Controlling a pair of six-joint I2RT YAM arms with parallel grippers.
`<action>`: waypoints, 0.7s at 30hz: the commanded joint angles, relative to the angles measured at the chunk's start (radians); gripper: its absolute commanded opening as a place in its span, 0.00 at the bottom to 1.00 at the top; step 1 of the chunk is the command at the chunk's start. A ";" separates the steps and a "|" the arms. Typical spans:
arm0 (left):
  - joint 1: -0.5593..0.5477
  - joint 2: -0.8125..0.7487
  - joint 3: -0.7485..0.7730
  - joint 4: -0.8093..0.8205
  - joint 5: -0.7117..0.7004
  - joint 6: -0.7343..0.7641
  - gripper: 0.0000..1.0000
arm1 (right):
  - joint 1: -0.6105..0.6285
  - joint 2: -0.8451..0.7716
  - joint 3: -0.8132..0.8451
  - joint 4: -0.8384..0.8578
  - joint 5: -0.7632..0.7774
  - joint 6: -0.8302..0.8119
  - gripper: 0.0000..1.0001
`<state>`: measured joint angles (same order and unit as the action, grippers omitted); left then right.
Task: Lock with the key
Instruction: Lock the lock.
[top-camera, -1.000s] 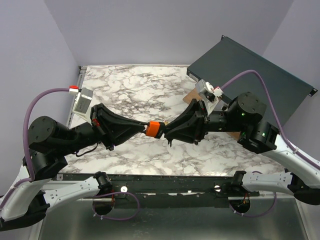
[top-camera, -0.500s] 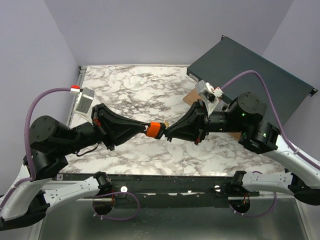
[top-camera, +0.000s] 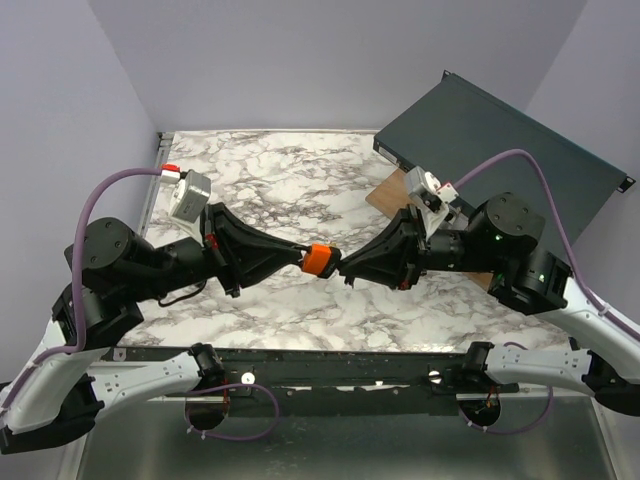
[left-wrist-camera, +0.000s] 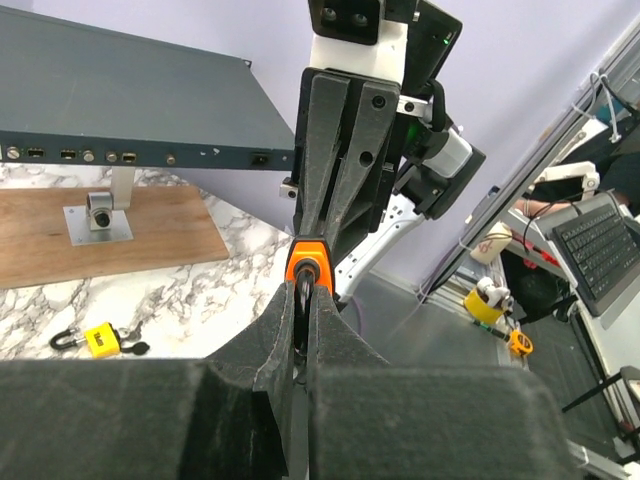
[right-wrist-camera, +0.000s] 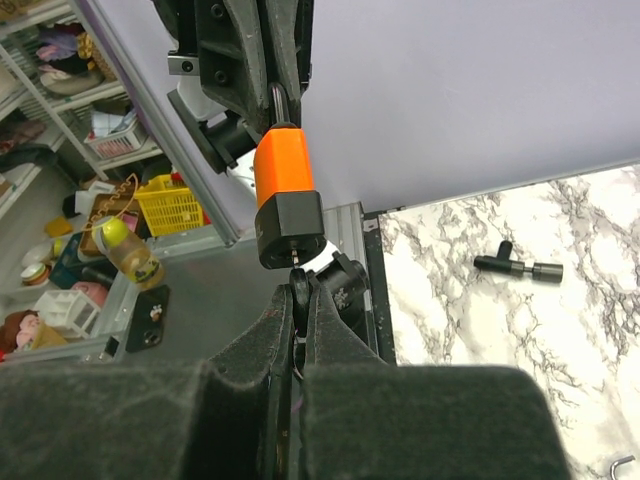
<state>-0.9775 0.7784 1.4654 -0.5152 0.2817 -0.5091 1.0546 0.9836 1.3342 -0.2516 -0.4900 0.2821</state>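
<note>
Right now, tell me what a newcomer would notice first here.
The orange padlock hangs in mid-air over the marble table, gripped by the left end effector. The right end effector holds a key at its base. Behind, a dark rack unit sits far right.

Two padlocks: orange padlock (top-camera: 321, 260), yellow padlock (left-wrist-camera: 100, 340); one T-shaped tool (right-wrist-camera: 517, 266)

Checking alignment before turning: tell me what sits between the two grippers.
The orange padlock: the left gripper pinches its shackle, the right gripper holds the key at its black base. Clearest in the right wrist view.
</note>
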 joint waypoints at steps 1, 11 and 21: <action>0.009 -0.021 0.061 0.050 0.037 0.073 0.00 | 0.004 -0.048 -0.015 -0.066 0.000 -0.031 0.01; 0.032 -0.010 0.085 0.072 0.090 0.089 0.00 | 0.005 -0.077 -0.015 -0.093 0.009 -0.054 0.01; 0.266 0.027 0.017 0.044 -0.001 -0.001 0.00 | 0.006 -0.039 -0.032 -0.166 0.281 -0.062 0.01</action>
<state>-0.8604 0.7784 1.5299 -0.5163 0.2703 -0.4355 1.0550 0.9211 1.3205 -0.3695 -0.3511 0.2306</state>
